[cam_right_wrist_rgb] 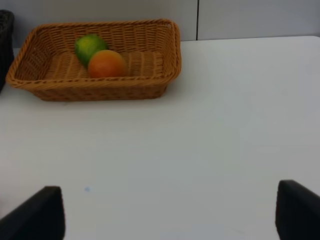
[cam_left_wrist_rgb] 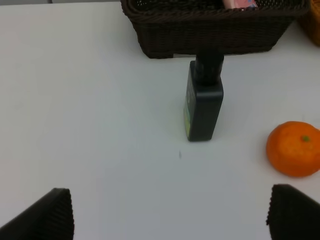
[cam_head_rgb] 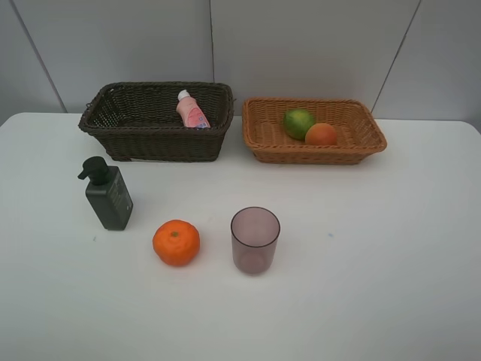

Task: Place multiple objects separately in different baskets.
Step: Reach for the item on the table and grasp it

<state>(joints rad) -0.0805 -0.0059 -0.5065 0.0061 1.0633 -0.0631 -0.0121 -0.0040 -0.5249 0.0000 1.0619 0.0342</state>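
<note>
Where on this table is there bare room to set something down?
The widest bare stretch lies right of the cup and in front of the tan basket. The near edge is bare too. It is crowded around the pump bottle, mandarin and dark basket.

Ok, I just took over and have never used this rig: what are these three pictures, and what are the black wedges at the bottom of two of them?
One picture looks down from a high camera. The other two come from cameras on the robot's two wrists. The black wedges are gripper fingers: left gripper, right gripper. Both are open and hold nothing.

On the white table stand a dark green pump bottle, an orange mandarin and a translucent purplish cup. Behind them, the dark brown basket holds a small pink bottle, and the light tan basket holds a green fruit and a peach.

The left wrist camera faces the pump bottle and the mandarin; the right one faces the tan basket.
</note>
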